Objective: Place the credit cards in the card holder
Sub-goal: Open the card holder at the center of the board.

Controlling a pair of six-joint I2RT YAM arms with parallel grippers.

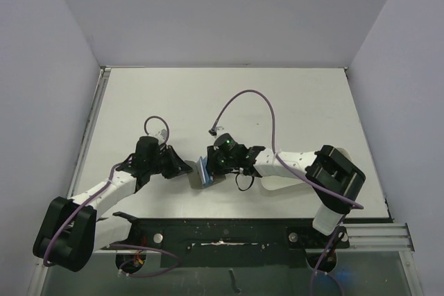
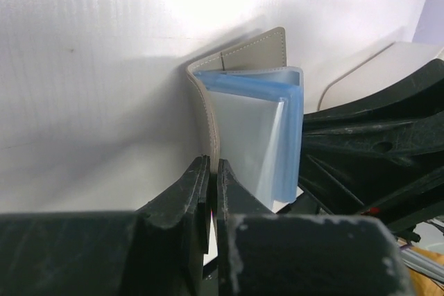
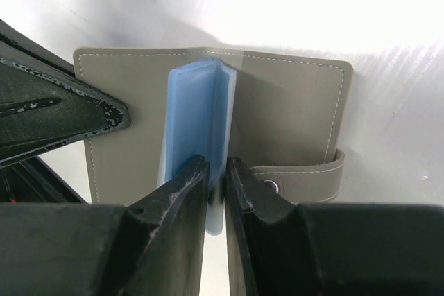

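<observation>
The card holder stands open between my two grippers at the near middle of the table. It has a grey-olive cover, light blue pocket leaves and a snap strap. My left gripper is shut on the edge of one cover flap, as the left wrist view shows. My right gripper is shut on the blue pocket leaves and holds them upright, as the right wrist view shows. No credit cards are in view.
A white oblong tray lies under the right arm, and its corner also shows in the left wrist view. A purple cable loops over the table behind the right arm. The black base bar runs along the near edge.
</observation>
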